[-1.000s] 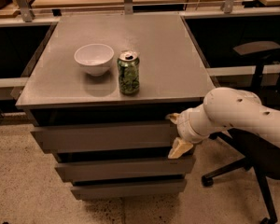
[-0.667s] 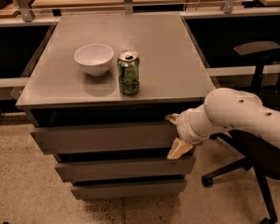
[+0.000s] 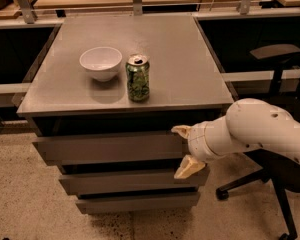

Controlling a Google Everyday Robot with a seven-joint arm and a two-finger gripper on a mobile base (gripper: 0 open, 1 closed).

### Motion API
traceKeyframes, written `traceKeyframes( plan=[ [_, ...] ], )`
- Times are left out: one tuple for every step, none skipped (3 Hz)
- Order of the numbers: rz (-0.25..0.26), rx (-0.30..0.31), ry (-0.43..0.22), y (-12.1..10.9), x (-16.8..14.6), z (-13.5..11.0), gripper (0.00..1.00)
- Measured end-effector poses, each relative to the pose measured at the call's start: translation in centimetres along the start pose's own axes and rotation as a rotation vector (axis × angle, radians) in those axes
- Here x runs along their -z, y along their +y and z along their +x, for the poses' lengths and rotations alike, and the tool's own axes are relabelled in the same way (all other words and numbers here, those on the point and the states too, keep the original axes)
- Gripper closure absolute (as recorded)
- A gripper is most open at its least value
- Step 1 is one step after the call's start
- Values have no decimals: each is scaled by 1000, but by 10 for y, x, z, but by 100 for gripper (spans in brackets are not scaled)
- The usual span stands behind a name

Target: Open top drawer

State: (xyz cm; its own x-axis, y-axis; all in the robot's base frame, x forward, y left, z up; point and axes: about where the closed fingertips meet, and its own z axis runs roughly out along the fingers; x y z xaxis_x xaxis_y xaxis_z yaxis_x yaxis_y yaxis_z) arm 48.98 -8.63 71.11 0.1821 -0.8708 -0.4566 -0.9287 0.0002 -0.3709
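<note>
The top drawer [image 3: 110, 148] sits just under the surface [image 3: 165, 49], its flat grey front the tallest of three, with a dark gap above it. My gripper [image 3: 185, 149] is at the 3 o'clock end of that front. My jaws are spread apart, one tip at the upper edge and the other at the lower edge. On the surface stands a green can [image 3: 138, 78], with a white bowl [image 3: 100, 62] at its 10 o'clock. An office chair [image 3: 276, 51] stands off at 3 o'clock.
</note>
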Motion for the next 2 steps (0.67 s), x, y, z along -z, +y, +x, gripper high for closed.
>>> traceKeyframes(
  plan=[
    [-16,10,4,19,6,-19,21],
    [-16,14,5,19,6,-20,3]
  ],
)
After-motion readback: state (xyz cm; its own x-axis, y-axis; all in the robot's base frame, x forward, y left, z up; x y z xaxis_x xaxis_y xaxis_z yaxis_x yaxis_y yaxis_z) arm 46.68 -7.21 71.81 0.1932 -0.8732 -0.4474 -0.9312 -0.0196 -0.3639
